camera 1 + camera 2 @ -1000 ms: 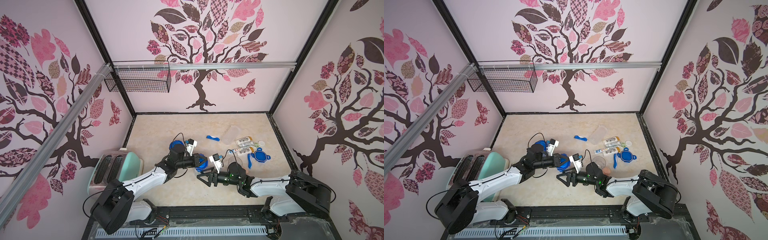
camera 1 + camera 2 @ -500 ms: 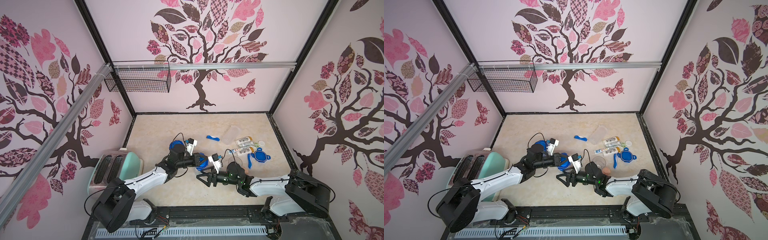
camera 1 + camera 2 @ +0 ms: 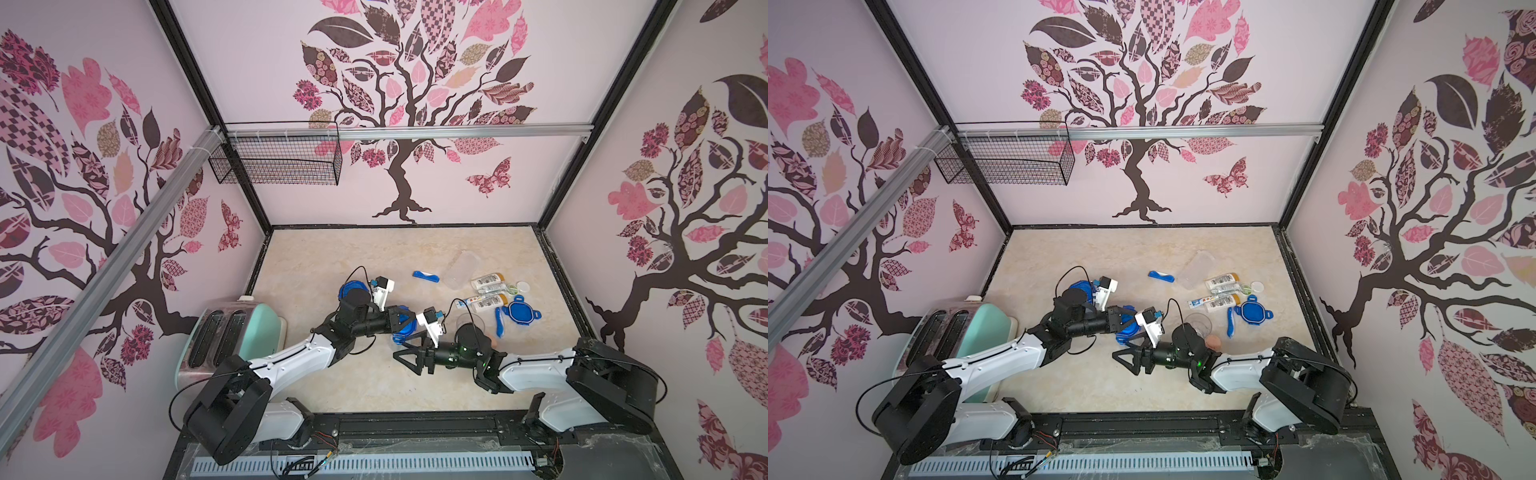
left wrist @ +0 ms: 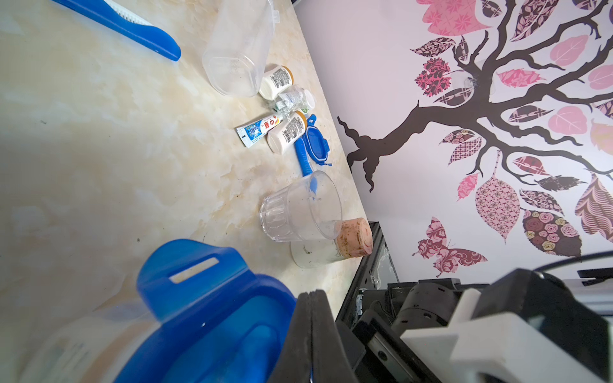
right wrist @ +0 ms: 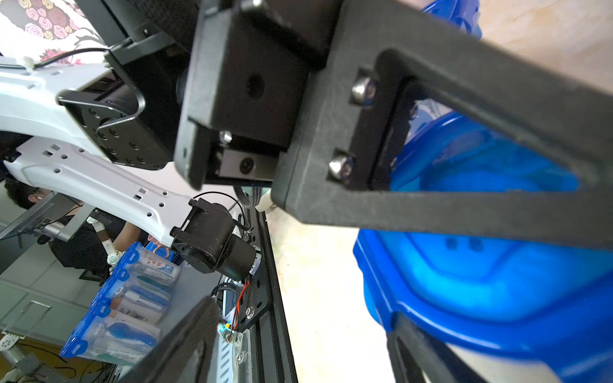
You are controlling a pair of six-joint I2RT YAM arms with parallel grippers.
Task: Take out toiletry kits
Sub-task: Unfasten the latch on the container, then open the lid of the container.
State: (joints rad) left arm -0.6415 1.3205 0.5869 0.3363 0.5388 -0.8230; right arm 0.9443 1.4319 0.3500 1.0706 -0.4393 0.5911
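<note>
Near the middle of the table [image 3: 365, 386], toward its front edge, the L gripper [image 3: 405, 323] and R gripper [image 3: 398, 349] flank a clear jar [image 4: 66, 351] w/ a blue clip lid [image 4: 212, 318]. The L fingers [image 4: 303, 318] are pressed together at the lid's rim; can't tell whether a lid tab is pinched betw. them. The R fingers [image 5: 189, 331] stand wide apart, one just beside the jar; contact can't be made out. The jar's contents are blurred.

Toiletry kit items [image 3: 1221, 302] lie loose nr the table's right edge, abt midway betw. front & back: two tan-capped white bottles [image 3: 488, 284] on their sides, a toothpaste tube [image 3: 463, 304] just beside the nearer one, a round white tub [image 3: 523, 286] and a blue folding toothbrush [image 3: 499, 323]. A second toothbrush [image 3: 426, 276] lies apart, toward the table's middle.

Among them: an empty clear jar [image 3: 462, 269] on its side, a loose blue lid [image 3: 519, 312] lying flat, a clear glass [image 4: 300, 207] and a cork-stoppered bottle [image 4: 353, 237] beside it. Another blue-lidded jar [image 3: 351, 291] sits behind the L wrist, partly hidden. A mint toaster [image 3: 232, 332] stands at the left edge.
</note>
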